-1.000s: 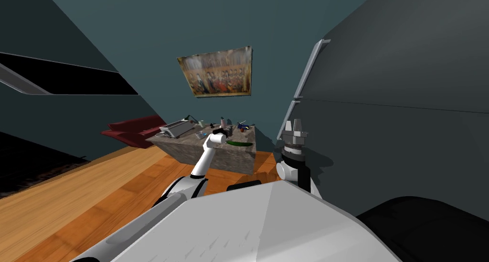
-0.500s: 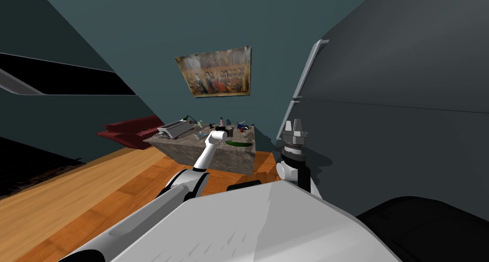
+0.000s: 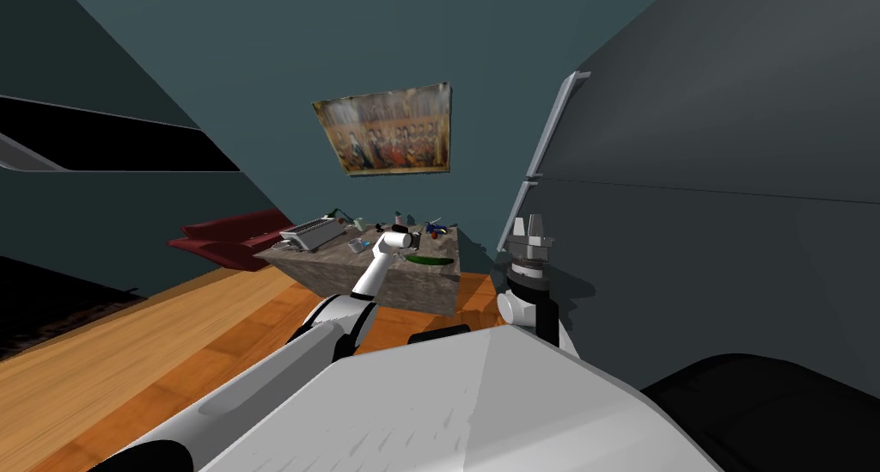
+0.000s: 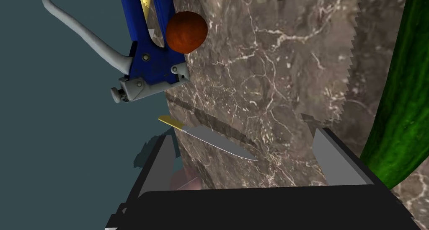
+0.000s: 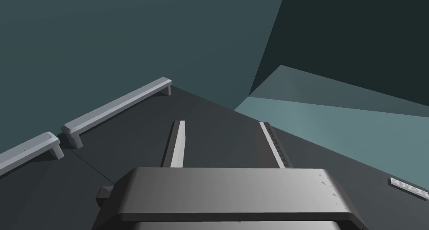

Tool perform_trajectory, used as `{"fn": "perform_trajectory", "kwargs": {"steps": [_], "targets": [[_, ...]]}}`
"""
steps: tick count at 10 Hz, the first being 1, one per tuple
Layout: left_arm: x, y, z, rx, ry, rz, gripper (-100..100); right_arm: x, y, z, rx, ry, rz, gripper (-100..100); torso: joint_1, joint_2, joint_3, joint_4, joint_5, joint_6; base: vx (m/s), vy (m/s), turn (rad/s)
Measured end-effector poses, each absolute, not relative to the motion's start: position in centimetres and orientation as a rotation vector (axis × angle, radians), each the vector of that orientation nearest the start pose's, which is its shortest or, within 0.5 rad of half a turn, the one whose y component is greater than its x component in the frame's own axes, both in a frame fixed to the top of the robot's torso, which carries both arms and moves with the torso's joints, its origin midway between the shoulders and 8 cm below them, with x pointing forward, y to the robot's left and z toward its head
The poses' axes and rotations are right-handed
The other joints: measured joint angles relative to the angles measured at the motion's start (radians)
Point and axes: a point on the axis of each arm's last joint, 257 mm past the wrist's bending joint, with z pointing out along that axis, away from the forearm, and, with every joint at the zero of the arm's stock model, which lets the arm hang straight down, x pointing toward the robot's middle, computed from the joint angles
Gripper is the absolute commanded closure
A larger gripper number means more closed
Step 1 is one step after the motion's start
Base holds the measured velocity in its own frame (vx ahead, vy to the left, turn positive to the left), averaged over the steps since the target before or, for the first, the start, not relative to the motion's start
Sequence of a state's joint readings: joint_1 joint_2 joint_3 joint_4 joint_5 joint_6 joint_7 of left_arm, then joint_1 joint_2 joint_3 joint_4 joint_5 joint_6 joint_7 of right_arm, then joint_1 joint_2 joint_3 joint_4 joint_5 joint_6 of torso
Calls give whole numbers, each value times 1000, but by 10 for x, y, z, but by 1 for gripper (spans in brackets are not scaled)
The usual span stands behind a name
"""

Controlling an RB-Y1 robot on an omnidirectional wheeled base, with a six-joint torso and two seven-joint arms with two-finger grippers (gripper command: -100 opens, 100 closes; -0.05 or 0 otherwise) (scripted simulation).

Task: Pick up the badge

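Observation:
I cannot pick out the badge with certainty among the small things on the brown marble table (image 3: 404,288). My left gripper (image 4: 247,162) hovers open just above the tabletop (image 4: 272,81) near its far edge; the head view shows that gripper (image 3: 418,236) over the table's right half. Between its fingers lies a knife (image 4: 209,139) with a yellow handle. A small pale pink thing (image 4: 186,182) shows by one finger's base; I cannot tell what it is. My right gripper (image 3: 534,224) points upward, open, beside a dark cabinet front (image 5: 125,156).
Beyond the knife sit a blue hand tool (image 4: 151,51) with a grey lever and a red-brown ball (image 4: 186,31). A green cucumber (image 4: 402,114) lies beside the gripper. A grey appliance (image 3: 309,232) and small items crowd the table; a red sofa (image 3: 223,239) stands to the left of it.
My left arm has stretched farther over the table, carrying its gripper a little toward the far edge. The right arm has stayed where it was.

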State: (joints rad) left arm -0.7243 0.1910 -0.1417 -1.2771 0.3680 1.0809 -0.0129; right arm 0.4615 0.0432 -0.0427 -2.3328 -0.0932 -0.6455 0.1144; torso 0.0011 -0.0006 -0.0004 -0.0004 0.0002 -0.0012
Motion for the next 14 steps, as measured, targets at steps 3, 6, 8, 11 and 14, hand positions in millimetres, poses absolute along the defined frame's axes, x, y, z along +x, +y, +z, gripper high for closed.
{"fn": "perform_trajectory", "kwargs": {"steps": [3,6,8,11,14], "targets": [[614,99,-233,-1489,2131,-844,-100,299,-298,83,518,378,1259,0,0,0,0,0,0,0,15,10,-9],[607,104,-242,-1540,2196,-735,-100,299,-298,83,518,378,1259,0,1,-1,0,0,0,0,23,22,-14],[599,110,-251,-1577,2236,-657,-100,299,-298,83,518,378,1259,0,1,0,0,0,0,0,21,23,-13],[586,122,-265,-1645,2291,-531,-100,299,-298,83,518,378,1259,0,1,-1,-1,0,0,0,30,29,-10],[572,133,-274,-1710,2336,-400,-100,299,-298,83,518,378,1259,0,2,-1,-1,0,0,0,27,32,-7]]}}
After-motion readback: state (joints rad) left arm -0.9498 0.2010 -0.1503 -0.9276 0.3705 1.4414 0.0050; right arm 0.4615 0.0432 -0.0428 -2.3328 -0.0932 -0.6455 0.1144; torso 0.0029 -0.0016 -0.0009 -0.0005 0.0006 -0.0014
